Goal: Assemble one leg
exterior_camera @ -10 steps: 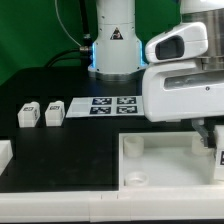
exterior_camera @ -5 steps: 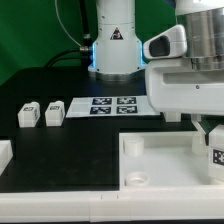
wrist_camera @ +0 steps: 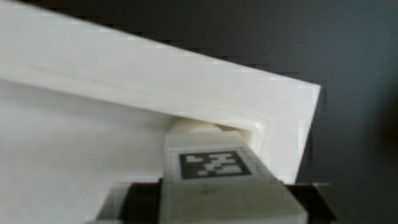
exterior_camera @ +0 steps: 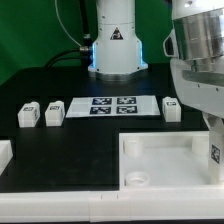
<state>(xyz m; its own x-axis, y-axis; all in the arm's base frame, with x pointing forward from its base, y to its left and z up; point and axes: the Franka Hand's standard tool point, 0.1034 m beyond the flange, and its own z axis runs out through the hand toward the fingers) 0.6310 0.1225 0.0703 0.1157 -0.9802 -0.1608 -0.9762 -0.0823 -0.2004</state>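
My gripper (wrist_camera: pixel 217 203) is shut on a leg (wrist_camera: pixel 215 172), a small white block with a black-and-white tag facing the wrist camera. The leg's tip sits at a corner socket (wrist_camera: pixel 217 129) of the large white panel (wrist_camera: pixel 107 110). In the exterior view the held leg (exterior_camera: pixel 214 154) is at the panel's far right, and my gripper (exterior_camera: pixel 215 165) is partly cut off by the frame edge. Two loose legs (exterior_camera: pixel 28 115) (exterior_camera: pixel 54 113) lie at the exterior view's left. A third loose leg (exterior_camera: pixel 171 108) stands beside the marker board (exterior_camera: pixel 110 104).
The white panel (exterior_camera: pixel 160 160) fills the front right of the black table, with a round socket (exterior_camera: pixel 133 180) at its near corner. A white part (exterior_camera: pixel 5 153) lies at the left edge. The robot base (exterior_camera: pixel 113 45) stands at the back.
The gripper has turned, uncovering the leg beside the marker board. The held leg stays at the panel's right side.
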